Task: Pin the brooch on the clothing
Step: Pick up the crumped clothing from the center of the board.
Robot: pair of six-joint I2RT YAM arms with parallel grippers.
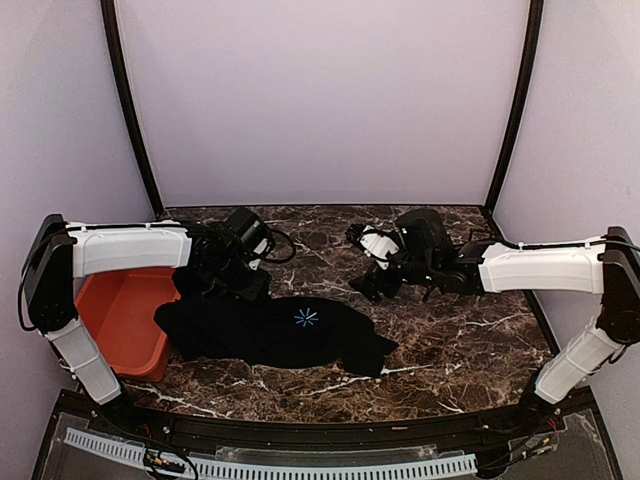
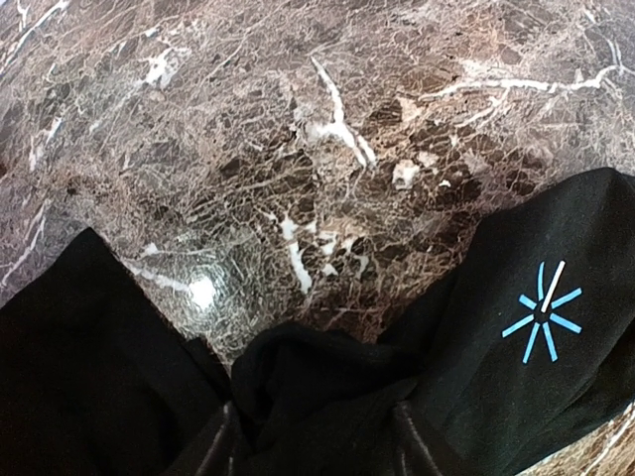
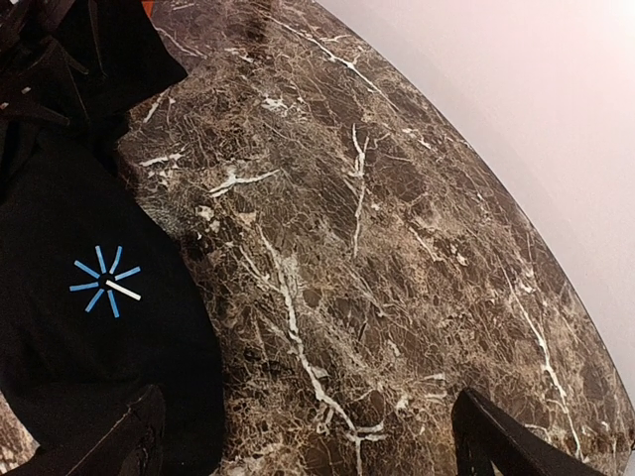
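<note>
The black T-shirt lies crumpled on the marble table, its blue starburst print facing up. My left gripper is at the shirt's far left edge. In the left wrist view this gripper is closing on a bunched fold of the shirt, with the print to its right. My right gripper hovers beyond the shirt's far right edge. In the right wrist view it is wide open and empty over bare marble, and the shirt with its print lies to the left. No brooch is in view.
An orange-red bin stands at the left edge of the table, next to the shirt. The marble tabletop runs to a straight far edge under pale walls. Black frame posts stand at the back corners.
</note>
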